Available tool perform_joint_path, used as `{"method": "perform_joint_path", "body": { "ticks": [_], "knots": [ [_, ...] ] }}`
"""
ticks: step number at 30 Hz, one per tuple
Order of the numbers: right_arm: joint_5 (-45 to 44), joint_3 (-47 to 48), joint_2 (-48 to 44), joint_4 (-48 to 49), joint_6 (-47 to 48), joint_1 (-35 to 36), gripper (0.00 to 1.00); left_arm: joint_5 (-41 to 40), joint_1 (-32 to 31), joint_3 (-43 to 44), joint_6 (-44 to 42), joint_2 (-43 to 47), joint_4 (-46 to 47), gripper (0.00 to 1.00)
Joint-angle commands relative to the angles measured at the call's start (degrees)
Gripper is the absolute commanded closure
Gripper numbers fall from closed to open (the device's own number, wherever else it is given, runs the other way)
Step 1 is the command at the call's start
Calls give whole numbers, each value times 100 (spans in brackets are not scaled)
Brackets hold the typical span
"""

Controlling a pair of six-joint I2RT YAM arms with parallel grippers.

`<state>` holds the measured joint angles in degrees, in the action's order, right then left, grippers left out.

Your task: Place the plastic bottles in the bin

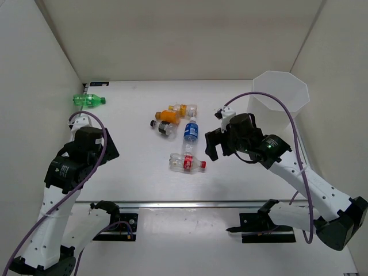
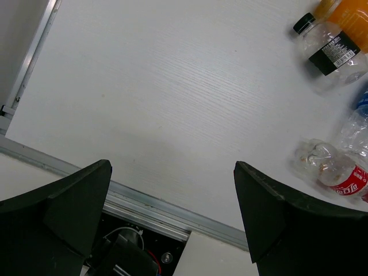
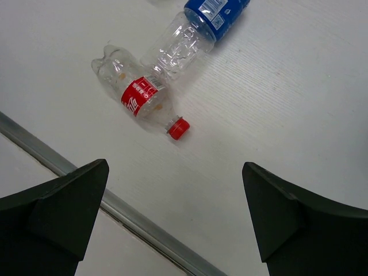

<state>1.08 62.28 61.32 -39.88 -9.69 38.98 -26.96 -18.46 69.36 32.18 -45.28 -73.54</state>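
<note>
Right gripper (image 3: 175,167) agape — red-label bottle (image 3: 141,100) beside blue-label bottle (image 3: 215,11)

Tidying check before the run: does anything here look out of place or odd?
One green bottle lies alone by the left wall, well apart from the other bottles clustered mid-table. All lie on their sides, none visibly in the bin. No spill shows.

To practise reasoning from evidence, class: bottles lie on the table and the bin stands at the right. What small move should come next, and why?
Probably lower the right tool onto the red-label bottle: the tool is open and empty, that bottle lies nearest, just ahead of it, and the bin is on this arm's side.
</note>
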Motion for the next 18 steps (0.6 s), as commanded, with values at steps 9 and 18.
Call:
{"method": "perform_joint_path", "body": {
  "ticks": [9, 18],
  "knots": [
    [-380, -173, 212, 753, 925, 1400, 1, 269, 0, -160, -133, 28, 269, 1],
    [-205, -665, 1469, 1772, 2005, 1841, 2, 789, -26, -757, -195, 142, 735, 1]
  ]
}}
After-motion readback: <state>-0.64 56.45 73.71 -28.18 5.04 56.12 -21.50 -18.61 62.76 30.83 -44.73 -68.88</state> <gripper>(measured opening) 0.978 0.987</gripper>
